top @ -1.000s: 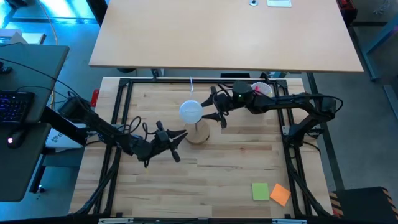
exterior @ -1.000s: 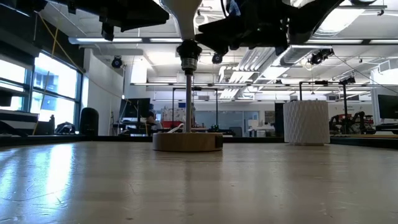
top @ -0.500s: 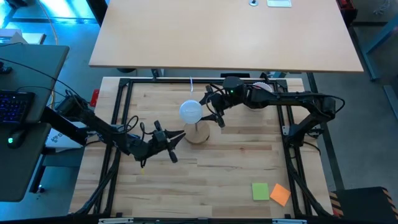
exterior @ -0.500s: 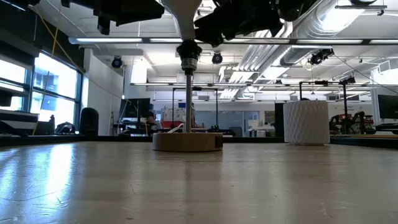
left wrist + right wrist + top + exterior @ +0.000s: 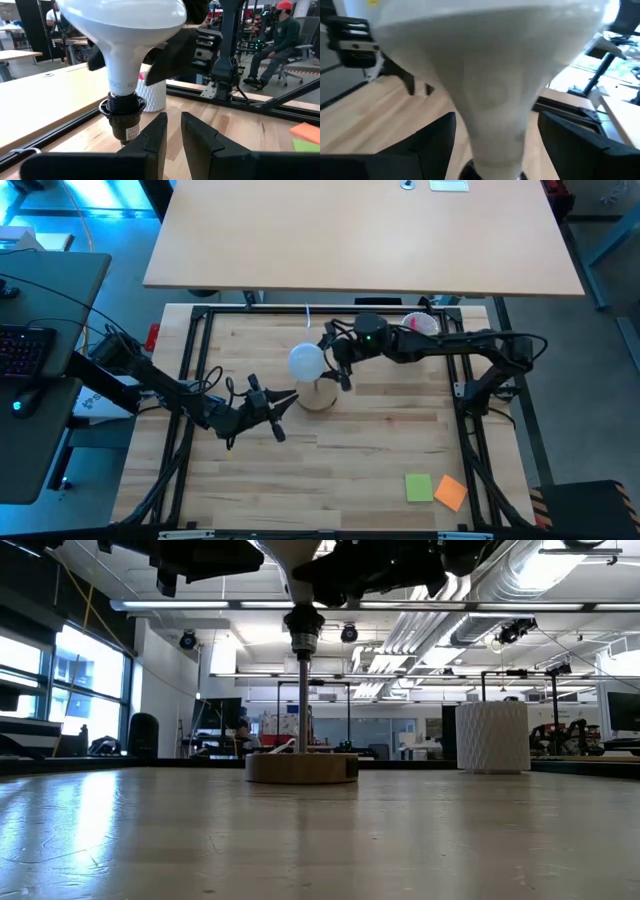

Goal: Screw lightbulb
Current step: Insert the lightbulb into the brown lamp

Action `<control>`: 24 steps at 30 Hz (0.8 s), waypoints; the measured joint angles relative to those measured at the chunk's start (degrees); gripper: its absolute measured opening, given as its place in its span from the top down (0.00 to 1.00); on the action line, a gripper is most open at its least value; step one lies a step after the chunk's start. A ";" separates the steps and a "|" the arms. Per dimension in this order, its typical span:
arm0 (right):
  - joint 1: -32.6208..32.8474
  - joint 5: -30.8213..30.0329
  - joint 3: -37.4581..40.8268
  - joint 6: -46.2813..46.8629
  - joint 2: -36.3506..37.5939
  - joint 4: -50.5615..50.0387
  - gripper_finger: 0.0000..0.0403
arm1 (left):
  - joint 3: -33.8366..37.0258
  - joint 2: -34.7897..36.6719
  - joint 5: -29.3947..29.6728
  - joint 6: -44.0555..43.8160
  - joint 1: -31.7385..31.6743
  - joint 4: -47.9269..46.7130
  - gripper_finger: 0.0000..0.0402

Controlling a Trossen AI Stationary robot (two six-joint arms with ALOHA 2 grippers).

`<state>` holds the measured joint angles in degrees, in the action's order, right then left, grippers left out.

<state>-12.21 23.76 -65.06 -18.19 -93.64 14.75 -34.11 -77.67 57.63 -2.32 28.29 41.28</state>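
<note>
Your right hand (image 5: 334, 366) straddles the lightbulb (image 5: 306, 361) with fingers wide — not yet gripping — ready to twist it into the socket (image 5: 122, 111); left hand (image 5: 288, 404) waits nearby, fingers nearly closed, empty.

**A robotics lab on an open industrial floor**

Exposed ceiling ducts (image 5: 440, 625) and strip lights run overhead. Black framed test rigs (image 5: 330, 715) stand behind the wooden table (image 5: 330, 470), a keyboard (image 5: 25, 350) sits alongside, and a seated person (image 5: 280, 37) (in an office chair) waits nearby.
</note>
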 joint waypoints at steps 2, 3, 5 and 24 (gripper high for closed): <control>0.00 -0.65 0.00 0.14 -0.37 0.74 0.32 | 0.00 0.00 0.00 -0.01 0.00 0.00 0.87; 0.00 -0.89 0.00 0.14 -0.45 0.78 0.33 | 0.00 0.00 0.00 -0.01 0.00 0.00 0.87; 0.00 -1.20 0.04 0.15 -0.46 1.19 0.37 | 0.00 0.00 0.00 -0.16 0.00 -0.03 0.87; -0.15 -1.16 0.09 3.34 -0.44 4.02 0.69 | 0.00 0.00 0.02 -0.56 0.00 -0.33 0.87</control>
<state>-12.35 22.60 -64.97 -14.85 -94.08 18.77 -34.11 -77.67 57.65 -2.88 28.29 40.95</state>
